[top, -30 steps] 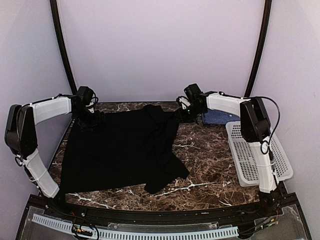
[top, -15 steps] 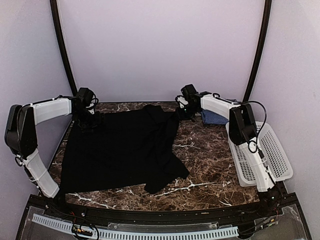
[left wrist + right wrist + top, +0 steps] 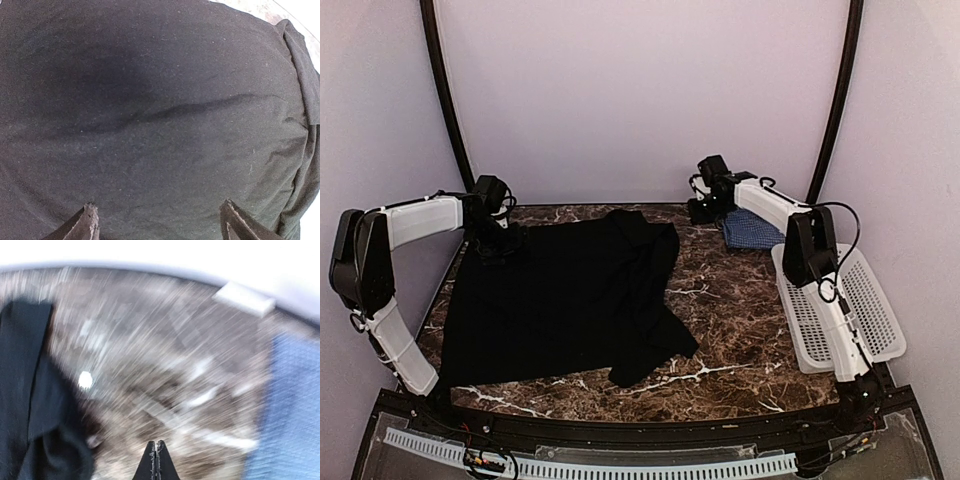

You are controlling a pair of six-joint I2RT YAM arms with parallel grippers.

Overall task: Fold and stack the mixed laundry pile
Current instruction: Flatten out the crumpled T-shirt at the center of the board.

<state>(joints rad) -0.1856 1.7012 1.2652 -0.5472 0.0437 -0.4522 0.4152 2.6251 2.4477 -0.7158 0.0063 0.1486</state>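
The black garment (image 3: 560,300) lies spread over the left half of the marble table (image 3: 740,320), from about 7 o'clock up to 12. Its right side is folded into a loose flap that ends in a point near 5 o'clock. The shirt (image 3: 755,232) lies folded flat at about 1 o'clock, well apart from the garment. Its near edge is just beside the far end of the white basket (image 3: 850,300), which takes up the 3 o'clock edge.

The left gripper (image 3: 498,238) is low at the garment's far-left corner, near 10 o'clock. In the left wrist view its fingers (image 3: 87,225) stand wide apart with only smooth black cloth (image 3: 150,100) between them. Nothing is pinched, and I cannot tell whether the tips touch the fabric.

The right gripper (image 3: 703,212) is at 12 to 1 o'clock, between the garment's far-right corner and the shirt. The right wrist view is badly blurred, but the two fingers (image 3: 156,460) are pressed tight together with nothing between them. Bare marble lies below them, with the garment (image 3: 30,405) at 9 o'clock and the shirt (image 3: 290,410) at 3 o'clock.
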